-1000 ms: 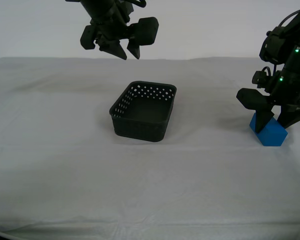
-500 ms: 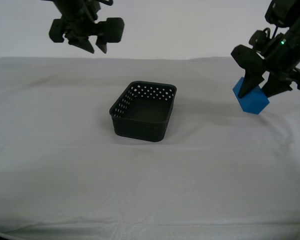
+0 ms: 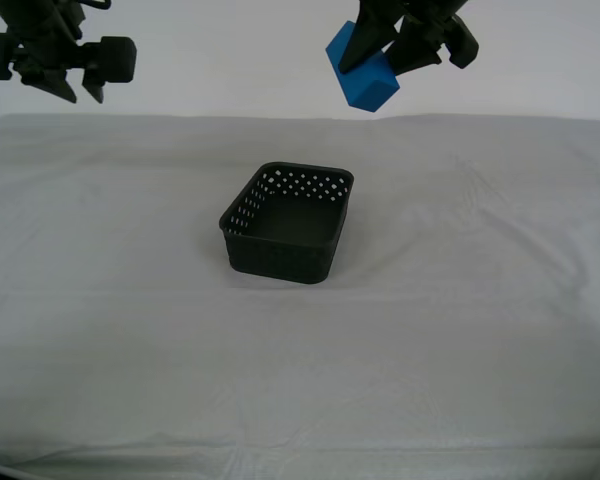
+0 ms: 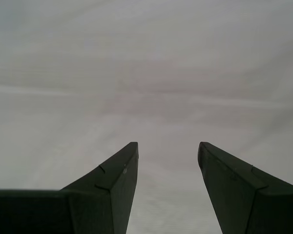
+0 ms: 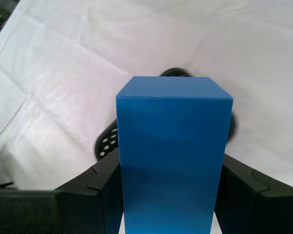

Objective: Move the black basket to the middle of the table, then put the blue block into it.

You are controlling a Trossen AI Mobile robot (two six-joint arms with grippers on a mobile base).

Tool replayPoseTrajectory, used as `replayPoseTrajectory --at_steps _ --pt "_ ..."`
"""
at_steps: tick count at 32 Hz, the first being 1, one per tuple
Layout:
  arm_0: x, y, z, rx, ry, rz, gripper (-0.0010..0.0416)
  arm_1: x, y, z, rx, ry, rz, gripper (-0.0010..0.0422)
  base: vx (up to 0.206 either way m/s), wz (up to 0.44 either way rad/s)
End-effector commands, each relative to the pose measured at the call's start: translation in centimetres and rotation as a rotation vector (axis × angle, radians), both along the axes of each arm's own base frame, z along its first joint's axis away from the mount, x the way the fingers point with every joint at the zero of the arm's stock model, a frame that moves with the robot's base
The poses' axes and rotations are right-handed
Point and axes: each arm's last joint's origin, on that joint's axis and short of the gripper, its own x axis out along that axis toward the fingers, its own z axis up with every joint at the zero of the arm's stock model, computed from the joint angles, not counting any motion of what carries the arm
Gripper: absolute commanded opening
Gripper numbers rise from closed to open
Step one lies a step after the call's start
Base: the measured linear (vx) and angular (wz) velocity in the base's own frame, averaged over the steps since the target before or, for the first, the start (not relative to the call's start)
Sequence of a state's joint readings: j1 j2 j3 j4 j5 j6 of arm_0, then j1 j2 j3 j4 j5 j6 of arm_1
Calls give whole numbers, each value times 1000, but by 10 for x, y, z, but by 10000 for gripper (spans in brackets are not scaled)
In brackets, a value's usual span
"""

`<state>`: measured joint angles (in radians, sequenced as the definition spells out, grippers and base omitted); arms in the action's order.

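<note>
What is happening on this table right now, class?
My first gripper holds the solid bright blue rectangular block in the air, above and behind the perforated black plastic basket, which sits empty on the white-grey cloth table. My second gripper hangs open and empty at the exterior view's left.

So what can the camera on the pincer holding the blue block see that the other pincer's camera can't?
Only the first wrist view shows the blue block, clamped in my first pincer, with parts of the black basket peeking out behind it. Only the second wrist view shows my second pincer, open, with nothing between its fingers. Both views share the table with its white cloth underneath.
</note>
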<state>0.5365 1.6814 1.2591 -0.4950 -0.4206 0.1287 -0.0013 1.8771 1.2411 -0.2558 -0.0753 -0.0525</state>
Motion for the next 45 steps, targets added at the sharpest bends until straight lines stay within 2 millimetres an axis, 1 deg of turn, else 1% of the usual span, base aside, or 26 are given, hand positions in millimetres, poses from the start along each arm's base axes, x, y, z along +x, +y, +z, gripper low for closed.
replayPoseTrajectory --at_steps 1,2,3,5,7,11,12,13,14,16,18,23,25,26,27,34,36,41,42,44,45 --pt "-1 15 -7 35 -4 48 -1 -1 9 0 -2 10 20 167 0 0" --pt "0 18 -11 33 5 49 -1 -1 9 -1 -2 13 20 167 0 0" --pt "2 26 -22 22 30 61 -1 -2 9 -1 -3 26 21 167 0 0" --pt "4 31 -30 15 41 66 -1 -3 10 -2 -3 35 21 167 0 0" --pt "7 41 -44 16 42 82 -1 -4 10 -3 -3 52 22 167 0 0" --pt "13 48 -60 19 40 90 -1 -5 11 -3 -1 59 22 167 0 0" --pt "16 52 -76 10 74 100 -1 -5 11 -3 -4 59 20 167 0 0" --pt "17 53 -80 9 80 102 -1 -5 11 -3 -4 59 20 167 0 0" --pt "20 56 -89 2 101 109 -1 -5 11 -3 -4 59 20 167 0 0" --pt "22 59 -96 -6 109 111 -1 -5 11 -3 -4 60 20 167 0 0" --pt "27 66 -99 -1 102 116 0 -5 11 -4 -1 67 17 167 0 0" --pt "31 69 -92 15 73 121 8 -6 11 -4 -2 72 17 167 0 0" --pt "30 69 -93 14 75 121 27 -6 11 -4 -2 72 17 167 0 0" --pt "30 70 -93 14 74 123 54 -6 11 -4 -2 72 17 167 0 0" --pt "30 70 -93 14 74 123 60 -6 11 -4 -2 72 17 167 0 0" --pt "29 71 -92 15 71 126 160 -6 11 -4 -2 72 17 167 0 0" --pt "29 71 -92 15 71 127 199 -6 11 -4 -2 72 17 167 0 0" --pt "28 72 -93 14 73 128 318 -6 11 -4 -2 72 17 167 0 0" --pt "28 72 -93 14 73 129 328 -6 11 -4 -2 72 17 167 0 0" --pt "27 72 -93 13 75 129 369 -6 11 -4 -2 72 17 167 0 0" --pt "27 72 -93 13 76 130 374 -6 11 -4 -2 73 17 167 0 0"
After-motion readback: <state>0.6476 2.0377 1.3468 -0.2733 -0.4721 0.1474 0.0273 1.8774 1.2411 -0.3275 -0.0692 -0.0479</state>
